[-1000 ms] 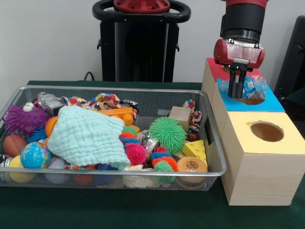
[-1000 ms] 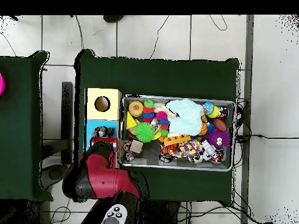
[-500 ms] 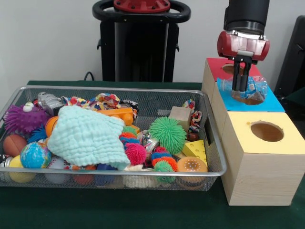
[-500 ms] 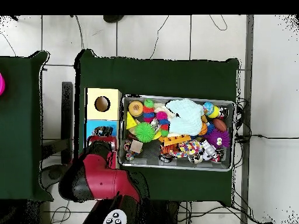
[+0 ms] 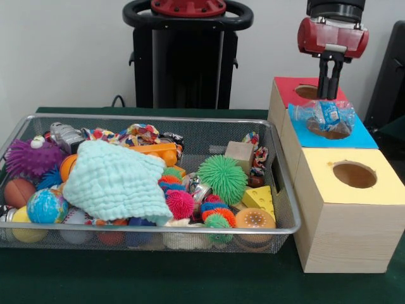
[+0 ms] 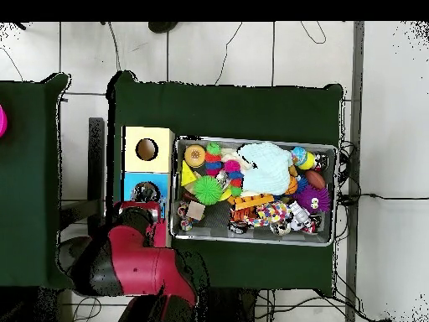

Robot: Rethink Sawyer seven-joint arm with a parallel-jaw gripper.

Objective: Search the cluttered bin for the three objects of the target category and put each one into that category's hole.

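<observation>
A crumpled clear plastic bottle with a blue label [image 5: 325, 114] lies on its side across the hole of the blue-topped box [image 5: 362, 137], half sunk into it. Nothing grips it. My gripper [image 5: 329, 96] hangs straight above it, over the edge between the red and blue tops, with its fingers [image 5: 323, 79] slightly apart and empty. In the overhead view my red arm [image 6: 126, 256] covers the gripper, and the blue box [image 6: 132, 183] shows beside it. The wire bin [image 5: 152, 118] holds several toys.
A red-topped box [image 5: 285, 92] stands behind the blue one and a yellow-topped box [image 5: 329, 183] with an open hole in front. In the bin a mint cloth [image 5: 117, 180] covers toys at the left; a green spiky ball [image 5: 221, 177] sits right of centre.
My gripper drew away from the bottle over the blue hole and rose straight up. The bottle stayed behind, resting across the hole.
</observation>
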